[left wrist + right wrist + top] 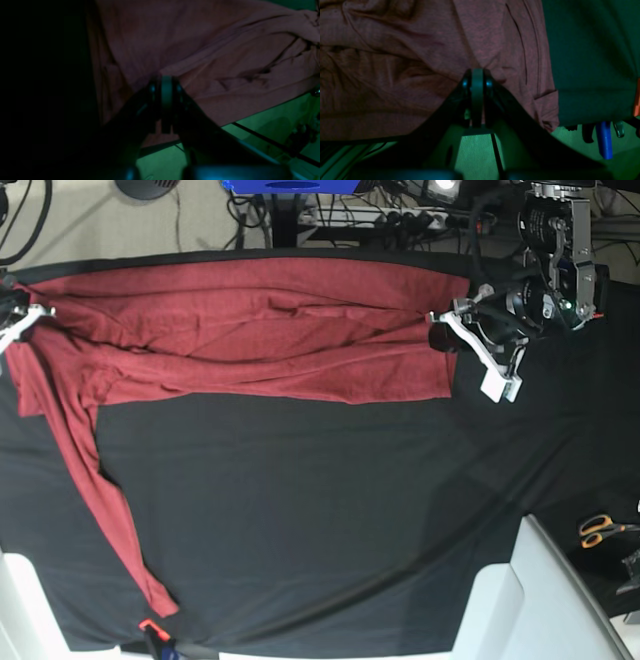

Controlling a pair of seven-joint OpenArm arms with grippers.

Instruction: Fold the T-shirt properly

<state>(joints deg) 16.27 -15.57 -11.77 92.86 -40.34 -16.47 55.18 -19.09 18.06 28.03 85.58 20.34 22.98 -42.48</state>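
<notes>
Base view: long-sleeved shirt (250,330) stretched along the table's far edge, folded lengthwise, one sleeve trailing down. Left gripper (447,330) and right gripper (22,320) both pinch its ends; sleeve and crosswise folds remain.

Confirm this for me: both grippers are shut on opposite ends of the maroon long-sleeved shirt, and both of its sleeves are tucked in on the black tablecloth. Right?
Not quite. Base view shows one sleeve of the maroon long-sleeved shirt trailing loose across the black tablecloth. The left gripper and right gripper are shut on opposite ends.
</notes>
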